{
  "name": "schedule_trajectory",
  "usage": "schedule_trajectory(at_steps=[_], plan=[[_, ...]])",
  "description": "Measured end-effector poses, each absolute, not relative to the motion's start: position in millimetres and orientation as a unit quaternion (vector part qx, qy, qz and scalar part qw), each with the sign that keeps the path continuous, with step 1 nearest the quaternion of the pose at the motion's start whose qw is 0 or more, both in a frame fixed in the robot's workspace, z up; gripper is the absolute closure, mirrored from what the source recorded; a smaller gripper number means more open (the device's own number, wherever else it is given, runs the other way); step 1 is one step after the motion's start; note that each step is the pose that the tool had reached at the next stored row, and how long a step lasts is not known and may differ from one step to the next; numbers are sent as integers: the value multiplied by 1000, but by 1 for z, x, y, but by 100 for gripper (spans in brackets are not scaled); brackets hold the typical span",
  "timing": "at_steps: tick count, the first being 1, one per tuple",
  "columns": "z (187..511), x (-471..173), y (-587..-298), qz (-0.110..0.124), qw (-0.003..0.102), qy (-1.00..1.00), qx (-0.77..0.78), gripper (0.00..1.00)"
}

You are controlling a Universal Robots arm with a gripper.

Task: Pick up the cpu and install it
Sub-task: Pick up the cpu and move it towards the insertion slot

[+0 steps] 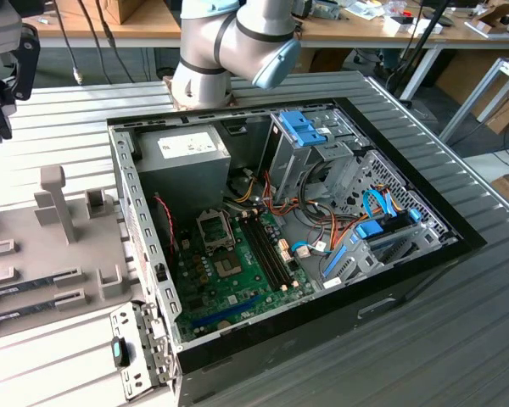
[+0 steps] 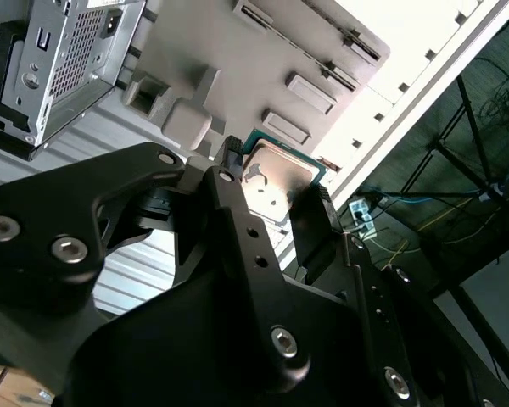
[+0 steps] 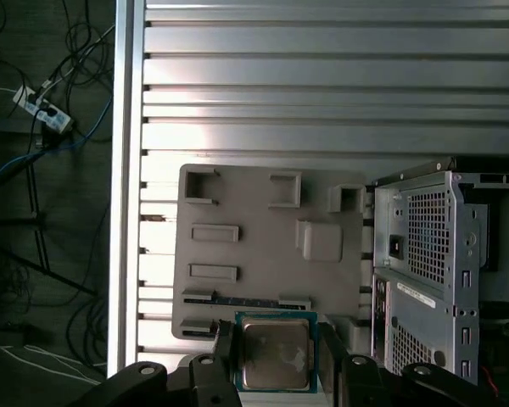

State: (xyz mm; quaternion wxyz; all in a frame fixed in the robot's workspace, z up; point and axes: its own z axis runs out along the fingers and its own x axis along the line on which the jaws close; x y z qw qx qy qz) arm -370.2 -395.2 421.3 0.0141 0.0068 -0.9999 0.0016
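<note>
First wrist view: cpu (image 3: 276,352) clamped in the gripper (image 3: 276,341), a finger on each side.
Silver top faces the camera, green rim showing. It sits over the grey tray's (image 3: 254,220) edge; open case (image 3: 420,254) just beside the tray.

Robot arm (image 1: 216,47): silver-grey tubular segments with a rounded pale-blue joint cap (image 1: 276,61). Gripper (image 2: 267,182): matte black throughout, built of flat angular link plates pinned by silver socket-head screws (image 2: 284,341); each finger (image 2: 237,203) is a narrow bar with small round holes
</note>
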Motion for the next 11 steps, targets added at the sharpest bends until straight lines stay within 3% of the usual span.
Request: schedule_trajectory(at_steps=[11], plan=[[421,-354,-396,2,14,-1000,7,53]])
